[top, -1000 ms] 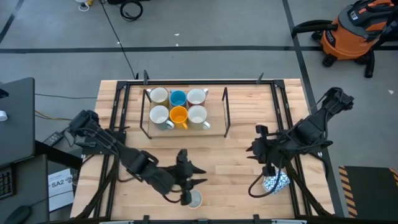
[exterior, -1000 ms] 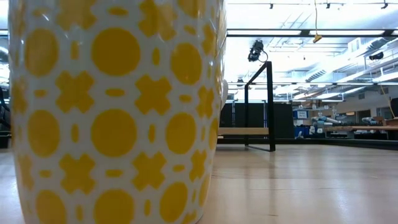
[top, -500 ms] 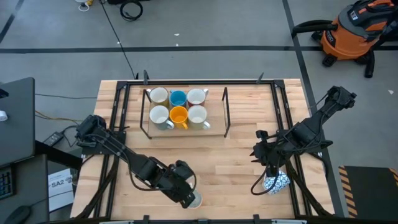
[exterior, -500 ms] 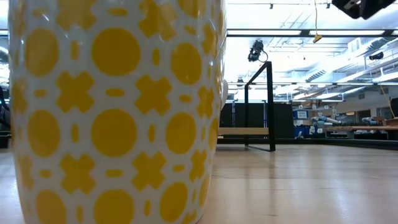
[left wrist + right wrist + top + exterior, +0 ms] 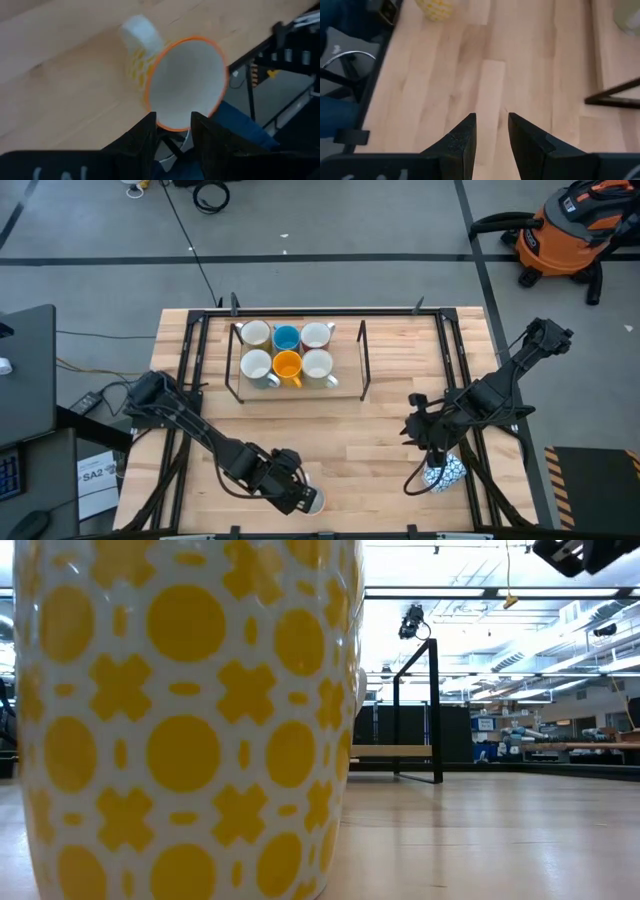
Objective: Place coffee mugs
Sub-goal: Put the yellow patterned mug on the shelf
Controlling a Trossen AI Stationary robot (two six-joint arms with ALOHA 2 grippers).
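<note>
1 label (image 5: 93, 476) beside the table (image 5: 385, 440) reads "SA2".

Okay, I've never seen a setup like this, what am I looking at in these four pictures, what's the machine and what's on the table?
It is a robot with two dark arms at a wooden table. One picture looks straight down from above, one sits at tabletop height, and two come from cameras on the arms' wrists. On a rack at the back stand six mugs: four white ones, a blue mug and an orange mug. The left gripper is at the front edge, its fingers part open above a yellow-patterned mug; that same mug fills the table-level picture. The right gripper hangs open and empty over bare wood, with a blue-and-white mug beside that arm.
</note>
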